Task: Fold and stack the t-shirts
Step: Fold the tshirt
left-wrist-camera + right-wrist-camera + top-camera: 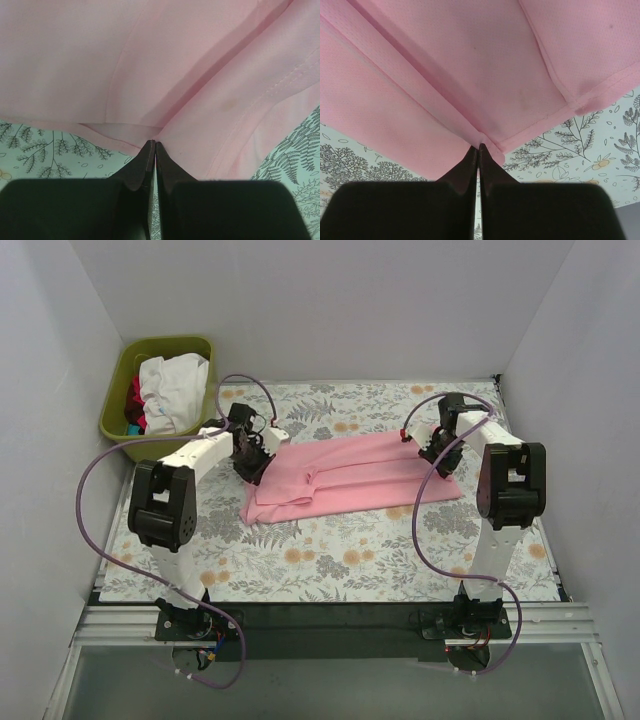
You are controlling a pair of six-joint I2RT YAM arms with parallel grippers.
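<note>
T-shirt, pink. Top view: partly folded, flat on the table, between both arms; green basket of clothes far left. Left wrist: left gripper pinched tight on a shirt fold. Right wrist: right gripper pinched tight on the hem corner.

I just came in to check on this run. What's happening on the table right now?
Both arms are working on one pink t-shirt, which lies partly folded on the floral-covered table. The left gripper is shut on the fabric at the shirt's left end, and the right gripper is shut on an edge at its right end. More clothes sit in the green basket at the far left corner. No folded stack is visible yet.
</note>
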